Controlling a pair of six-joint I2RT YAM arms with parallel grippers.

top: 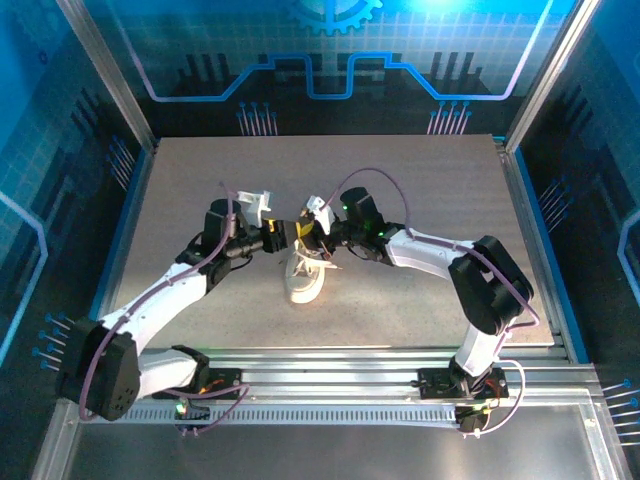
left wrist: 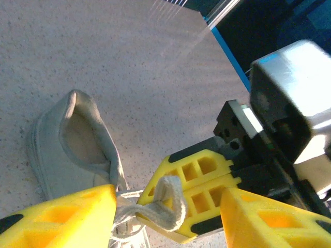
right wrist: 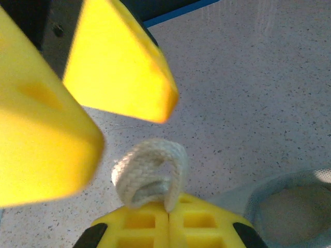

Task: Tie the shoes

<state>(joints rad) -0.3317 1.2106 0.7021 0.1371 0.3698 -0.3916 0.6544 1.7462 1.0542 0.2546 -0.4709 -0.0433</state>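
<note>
Top view: sneaker (top: 303, 282) sits mid-surface (top: 430, 180), roughly lengthwise toward the arm bases, lying on the surface. Both arms converge just above its far end. Left tool (top: 290, 238) and right tool (top: 320, 240) are nose to nose. Jaw states too small to call from here.

Left wrist: own yellow fingers (left wrist: 62, 217) stand wide apart at the bottom corners. Right tool (left wrist: 155, 192) sits between them, jaws pressed together, pinching a lace loop (left wrist: 168, 204). The loop bulges out past its tip. More lace runs down to the left, behind the left-hand finger; contact there unclear. Sneaker (left wrist: 72, 150) is left of centre, heel opening up, resting on the speckled surface (left wrist: 129, 51).

Right wrist: right tool (right wrist: 168, 214) at the bottom edge, jaws closed, lace loop (right wrist: 150, 173) clamped in the seam and standing up from it. Left tool (right wrist: 132, 126) is above it, spread open, its blurred fingers (right wrist: 119, 62) straddling the loop, not touching it. Sneaker (right wrist: 289, 206) rim at lower right, on the surface (right wrist: 248, 93).
</note>
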